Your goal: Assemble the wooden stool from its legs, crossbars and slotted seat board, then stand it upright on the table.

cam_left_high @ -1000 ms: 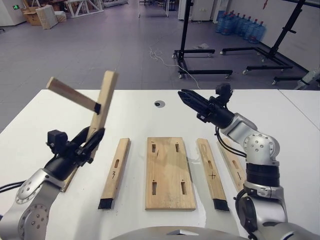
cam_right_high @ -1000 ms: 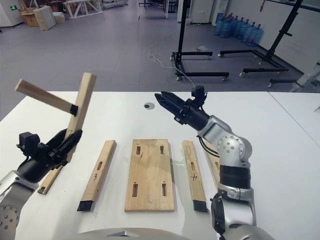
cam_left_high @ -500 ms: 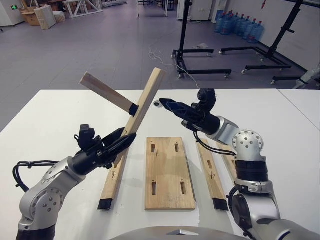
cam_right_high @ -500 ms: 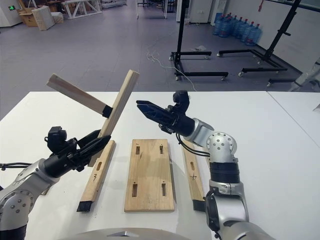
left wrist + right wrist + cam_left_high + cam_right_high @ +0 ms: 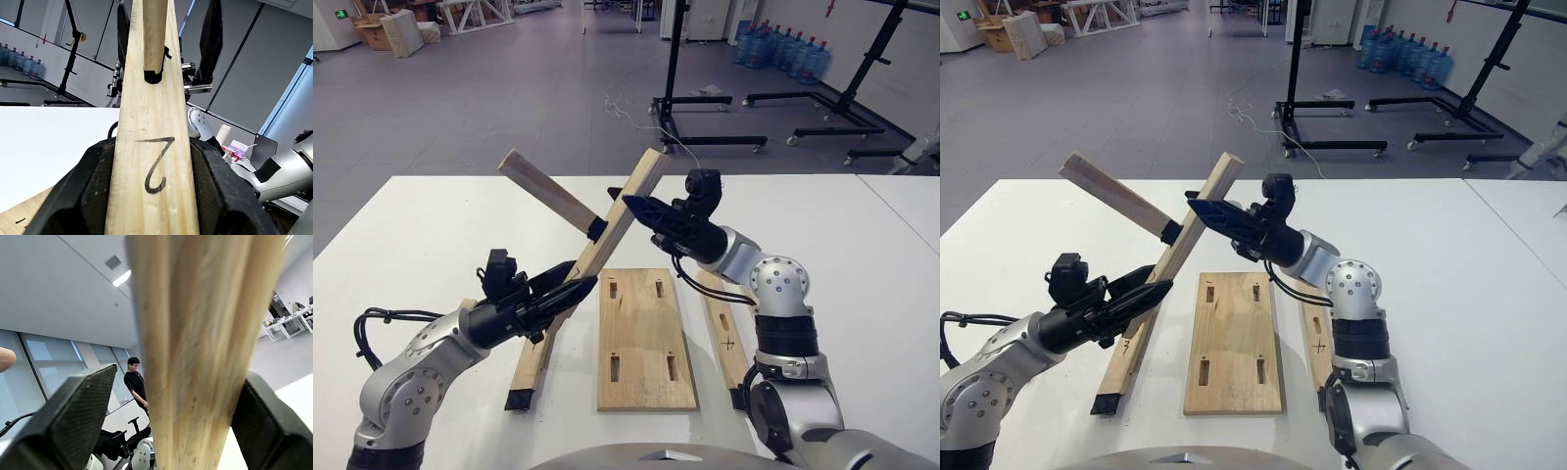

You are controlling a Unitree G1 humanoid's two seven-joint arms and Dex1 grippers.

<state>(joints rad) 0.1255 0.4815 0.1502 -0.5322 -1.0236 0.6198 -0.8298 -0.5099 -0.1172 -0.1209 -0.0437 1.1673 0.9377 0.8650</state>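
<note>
The left gripper clenches the lower part of the pale wooden stool leg, just left of the slotted wooden seat board. The leg slants up and rightward above the board. The right gripper's spread fingers straddle its upper part.

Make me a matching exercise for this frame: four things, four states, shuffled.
1. leg 2
2. crossbar
3. seat board
4. right gripper

A. flat on the table
B. open, fingers either side of leg 2
C. stuck in leg 2's slot
D. tilted, clamped in the left gripper

Pairs: 1-D, 2-C, 3-A, 4-B
</note>
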